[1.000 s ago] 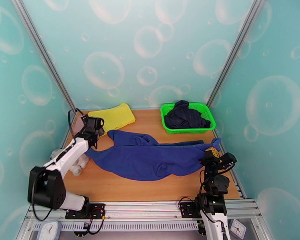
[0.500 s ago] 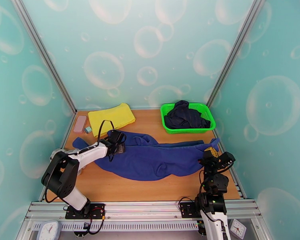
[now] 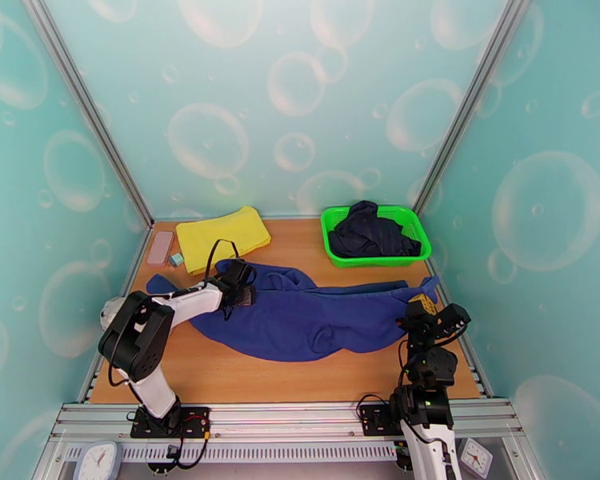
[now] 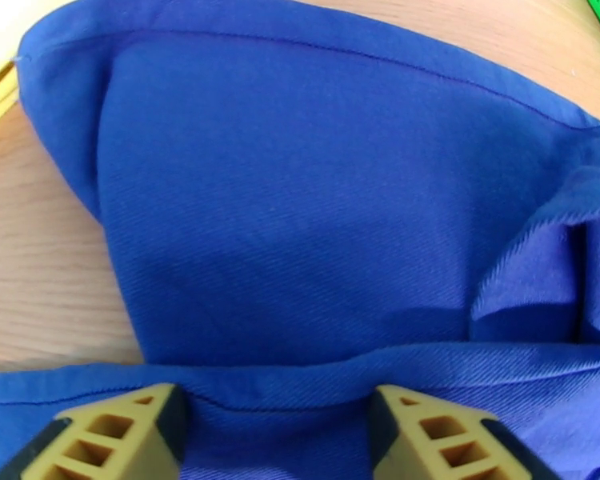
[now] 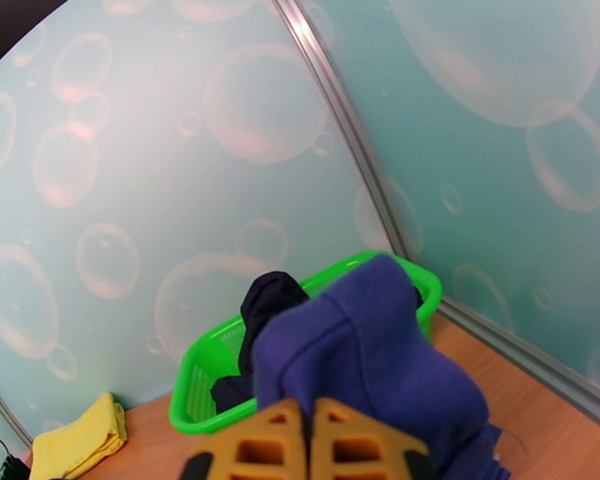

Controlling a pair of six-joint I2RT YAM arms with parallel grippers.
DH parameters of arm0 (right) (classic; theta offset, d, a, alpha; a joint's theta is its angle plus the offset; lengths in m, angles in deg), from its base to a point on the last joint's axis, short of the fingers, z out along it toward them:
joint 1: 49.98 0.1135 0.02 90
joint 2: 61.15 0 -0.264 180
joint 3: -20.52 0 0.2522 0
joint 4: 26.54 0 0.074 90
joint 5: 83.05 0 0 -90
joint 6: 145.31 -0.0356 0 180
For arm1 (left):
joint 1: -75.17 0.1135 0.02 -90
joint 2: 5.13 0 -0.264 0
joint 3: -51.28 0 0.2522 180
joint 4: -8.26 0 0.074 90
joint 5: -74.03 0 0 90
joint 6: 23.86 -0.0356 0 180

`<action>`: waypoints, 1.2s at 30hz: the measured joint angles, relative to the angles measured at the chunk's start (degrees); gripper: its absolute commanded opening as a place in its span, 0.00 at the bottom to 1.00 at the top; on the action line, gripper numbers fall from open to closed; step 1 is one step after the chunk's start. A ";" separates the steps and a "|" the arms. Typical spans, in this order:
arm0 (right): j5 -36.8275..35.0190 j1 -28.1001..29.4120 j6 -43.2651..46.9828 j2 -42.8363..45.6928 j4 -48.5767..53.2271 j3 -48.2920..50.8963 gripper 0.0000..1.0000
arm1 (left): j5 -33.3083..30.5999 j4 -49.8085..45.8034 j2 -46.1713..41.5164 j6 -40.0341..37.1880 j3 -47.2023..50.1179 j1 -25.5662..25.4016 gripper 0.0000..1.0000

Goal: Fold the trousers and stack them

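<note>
The royal-blue trousers [image 3: 300,318] lie spread across the middle of the wooden table. My left gripper [image 3: 242,288] rests low on their upper left part. In the left wrist view its yellow fingers [image 4: 108,434] stand apart, open, with a fold of the trousers [image 4: 300,194] lying between them [image 4: 276,402]. At the right edge my right gripper [image 3: 422,306] is shut on the trousers' right end, lifted a little off the table. In the right wrist view the blue cloth [image 5: 364,354] bulges above the closed gripper [image 5: 308,418].
A green basket [image 3: 380,261] with a dark navy garment [image 3: 372,230] stands at the back right. A folded yellow cloth [image 3: 220,234] lies at the back left, with a pink case [image 3: 161,248] and a small teal block [image 3: 176,258] beside it. Walls close in on three sides.
My left arm swung from the table's left edge rightward onto the trousers, uncovering the pink case. Its jaws have narrowed. The right gripper has held still.
</note>
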 measured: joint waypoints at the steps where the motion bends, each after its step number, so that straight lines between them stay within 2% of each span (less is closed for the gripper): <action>1: 0.00 0.00 0.00 -0.09 0.00 0.00 0.00 | 0.17 0.11 0.00 -0.13 0.00 0.00 0.42; 5: 0.00 -0.02 0.00 -0.28 0.00 0.00 0.00 | 1.05 0.76 0.00 -0.24 0.02 0.02 0.16; 9: 0.00 -0.02 0.00 -0.31 0.00 0.00 0.00 | 1.90 1.16 0.00 -0.63 0.02 0.37 0.00; 17: 0.02 -0.02 0.00 -0.50 0.00 0.02 0.00 | 3.19 1.03 -1.86 -0.52 0.72 0.76 0.00; 24: 1.18 -0.02 0.00 -4.33 -3.23 -0.15 0.00 | 3.28 -0.13 -14.49 -0.48 1.92 1.95 0.00; 28: 3.78 -0.22 0.02 -19.41 -7.43 -5.31 0.00 | 4.55 -1.49 -18.01 -0.24 -1.99 7.19 0.00; 32: 9.81 -0.22 0.02 -38.62 -12.04 -18.47 0.00 | 5.05 -6.71 -15.10 -0.55 -14.80 12.81 0.00; 34: 13.29 -0.22 0.00 -44.46 -16.65 -24.46 0.00 | 4.52 -8.39 -14.97 -0.76 -20.81 13.99 0.00; 36: 15.96 -0.24 0.04 -45.75 -23.10 -27.34 0.00 | 3.72 -8.41 -17.03 -0.72 -24.76 14.36 0.00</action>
